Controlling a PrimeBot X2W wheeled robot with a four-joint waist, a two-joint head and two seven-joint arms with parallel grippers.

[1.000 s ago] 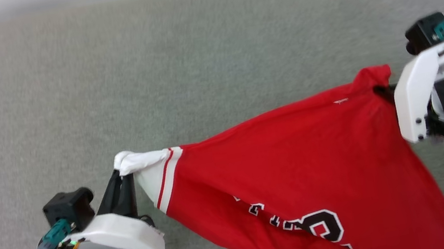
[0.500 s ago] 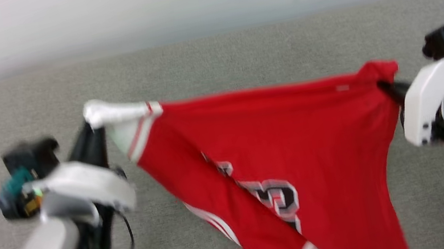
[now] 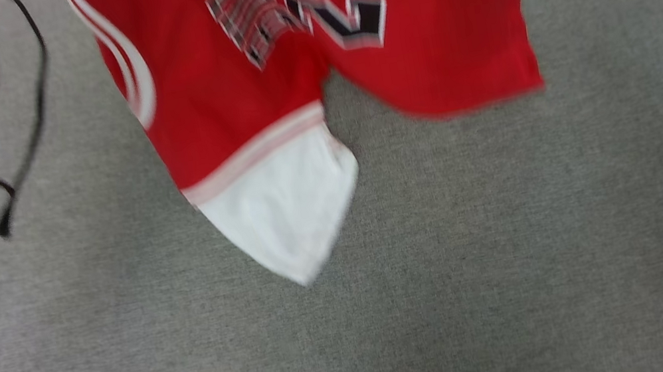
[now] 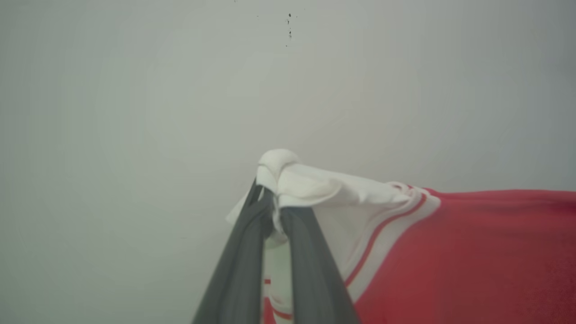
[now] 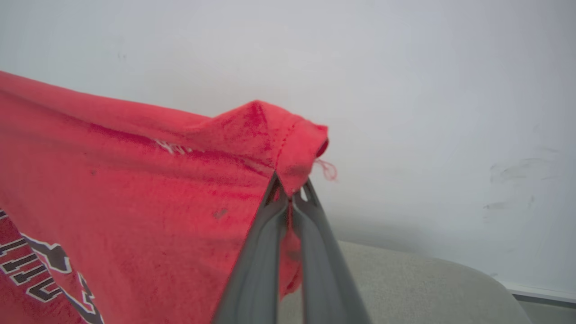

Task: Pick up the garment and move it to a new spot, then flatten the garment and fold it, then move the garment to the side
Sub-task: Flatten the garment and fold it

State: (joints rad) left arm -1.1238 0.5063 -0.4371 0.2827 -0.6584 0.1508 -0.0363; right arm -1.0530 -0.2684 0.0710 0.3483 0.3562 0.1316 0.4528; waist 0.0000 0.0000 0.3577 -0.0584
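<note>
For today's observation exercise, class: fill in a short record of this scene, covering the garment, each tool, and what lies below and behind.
garment: red, hanging, stretched between both tools; one white sleeve dangling
left tool: shut on the other white sleeve
right tool: shut on a red hem corner
below: grey padded surface
behind: pale wall

The left gripper (image 4: 272, 210) has its two dark fingers (image 4: 238, 274) pressed together on a bunched fold of the shirt (image 4: 472, 256), pinching the white sleeve (image 4: 315, 184). The sleeve's cloth bulges in a small knot just above the fingertips. From there the shirt stretches away to the right, taut along its top edge: first white, then red and white stripes (image 4: 382, 227), then plain red. Behind it is a pale, bare wall (image 4: 135, 112) with a few dark specks (image 4: 289, 22) high up.
</note>
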